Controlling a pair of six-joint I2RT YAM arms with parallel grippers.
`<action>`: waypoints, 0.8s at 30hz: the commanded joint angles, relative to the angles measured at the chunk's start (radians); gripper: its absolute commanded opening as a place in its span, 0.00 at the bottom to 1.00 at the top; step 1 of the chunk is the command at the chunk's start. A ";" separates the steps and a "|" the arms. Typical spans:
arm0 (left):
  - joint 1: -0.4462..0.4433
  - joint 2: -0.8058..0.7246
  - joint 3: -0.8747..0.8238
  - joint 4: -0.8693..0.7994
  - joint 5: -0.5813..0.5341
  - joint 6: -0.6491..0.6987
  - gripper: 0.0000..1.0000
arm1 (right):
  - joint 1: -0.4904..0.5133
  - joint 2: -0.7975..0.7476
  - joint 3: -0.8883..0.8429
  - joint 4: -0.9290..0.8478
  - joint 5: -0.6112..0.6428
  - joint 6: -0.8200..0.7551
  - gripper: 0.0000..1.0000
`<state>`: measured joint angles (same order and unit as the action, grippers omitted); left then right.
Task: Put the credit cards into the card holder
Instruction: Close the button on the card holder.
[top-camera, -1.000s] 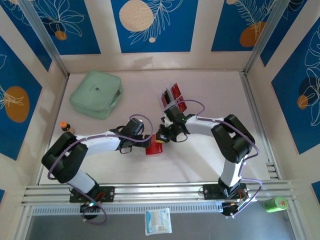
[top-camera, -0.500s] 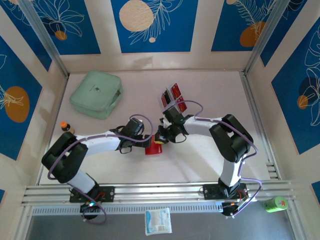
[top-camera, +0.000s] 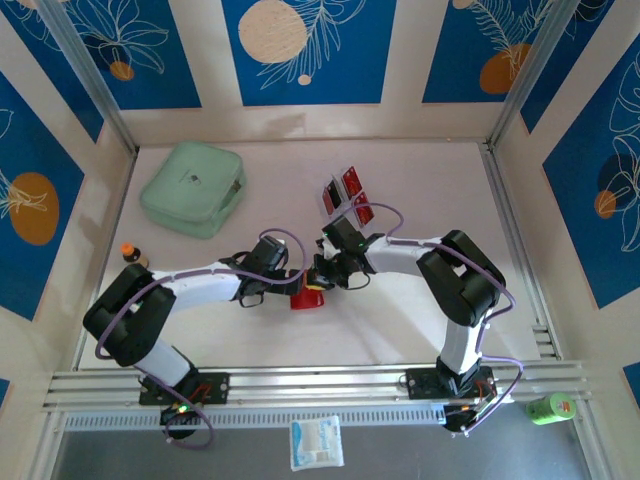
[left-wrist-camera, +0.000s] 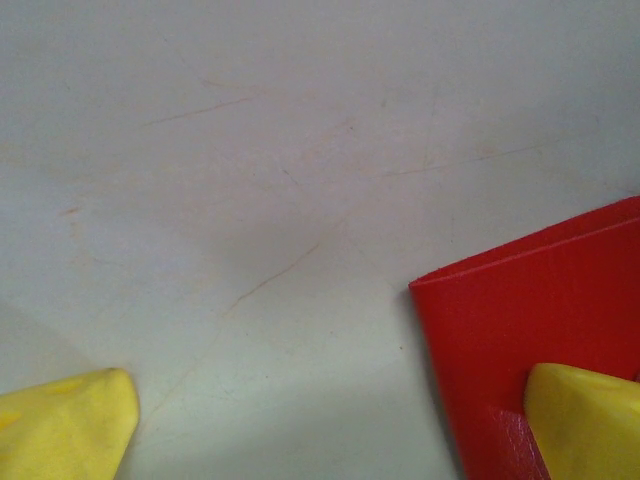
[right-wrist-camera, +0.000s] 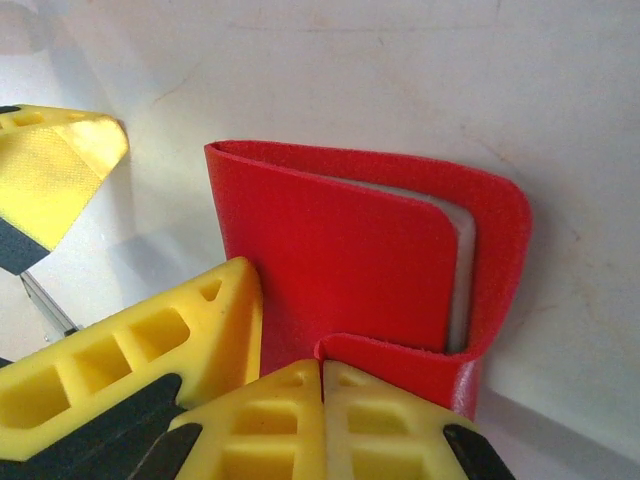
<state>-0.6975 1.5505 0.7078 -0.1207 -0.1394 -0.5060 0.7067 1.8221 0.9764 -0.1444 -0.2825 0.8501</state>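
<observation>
**Flap pinch looks sketchy**

So the right gripper (top-camera: 322, 268) has crept a bit toward the base. It's pinched tight on the flap of the card holder (right-wrist-camera: 340, 250), mid-table. The left gripper (left-wrist-camera: 330, 390) gapes wide, with one finger pressing the cover. The credit cards (top-camera: 348, 187) wait farther back. I reckon the flap could slip free and snap closed.

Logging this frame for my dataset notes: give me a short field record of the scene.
wallet: red, on table, flap edge lifted
left gripper: open, one finger resting on wallet
right gripper: shut, apparently pinching wallet flap
cards: red, grouped farther back than wallet
green case: far left
</observation>
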 joint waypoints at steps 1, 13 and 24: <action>0.001 0.051 -0.027 -0.072 0.049 0.001 1.00 | 0.002 0.011 -0.039 -0.056 -0.005 0.003 0.00; 0.002 0.059 -0.021 -0.073 0.055 0.002 1.00 | -0.039 -0.038 0.038 -0.081 -0.024 -0.016 0.00; 0.001 0.057 -0.019 -0.076 0.054 0.003 1.00 | -0.018 0.015 0.021 -0.055 -0.038 -0.006 0.00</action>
<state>-0.6975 1.5528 0.7097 -0.1226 -0.1394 -0.5060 0.6731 1.8111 0.9871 -0.1864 -0.2989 0.8463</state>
